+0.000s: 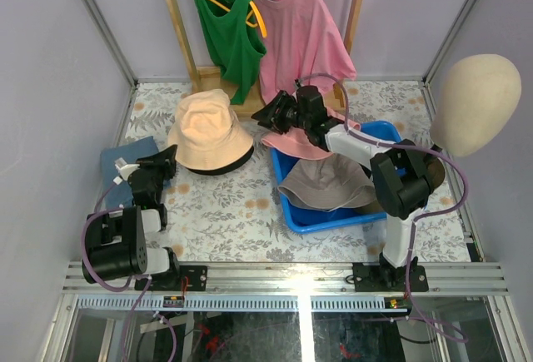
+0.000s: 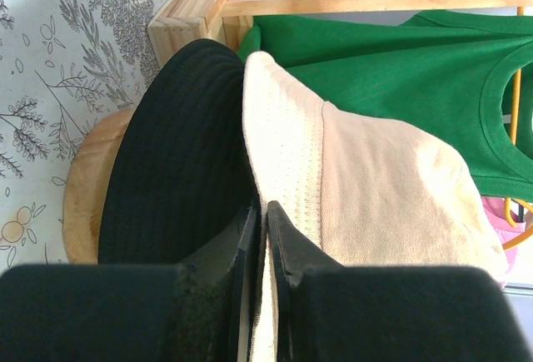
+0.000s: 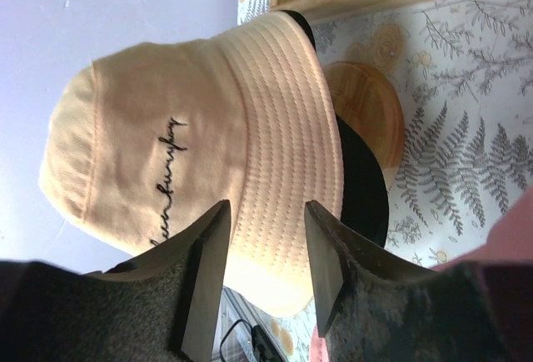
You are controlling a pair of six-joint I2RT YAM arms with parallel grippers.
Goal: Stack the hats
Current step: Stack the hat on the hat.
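Blue folded cloth [image 1: 125,161] lies at the far left of the surface [image 1: 233,212], beside the left arm. Just to its right, the left end effector [image 2: 265,209] is pinched almost fully together on the near-left brim of the beige bucket hat [image 1: 204,129], and a thin strip of cream fabric shows between its fingers. That beige hat sits crown-up on the black bucket hat [image 2: 179,146], whose dark brim pokes out beneath it, so these two already form a stack at the left-centre.

Further right, the right end effector [image 3: 266,208] hangs with its fingers moderately parted and nothing between them. It points leftward at the beige hat's crown but is clear of it. The pink bucket hat [image 1: 296,141] lies right below and beside this end effector, draped over the far-left corner of the blue bin [image 1: 291,216]. The grey-taupe bucket hat [image 1: 325,185] rests inside the bin, nearer the arm bases.

The right arm looks much the nearer to both loose hats. The pink one probably comes next, and the stack lies to its left across a short gap.
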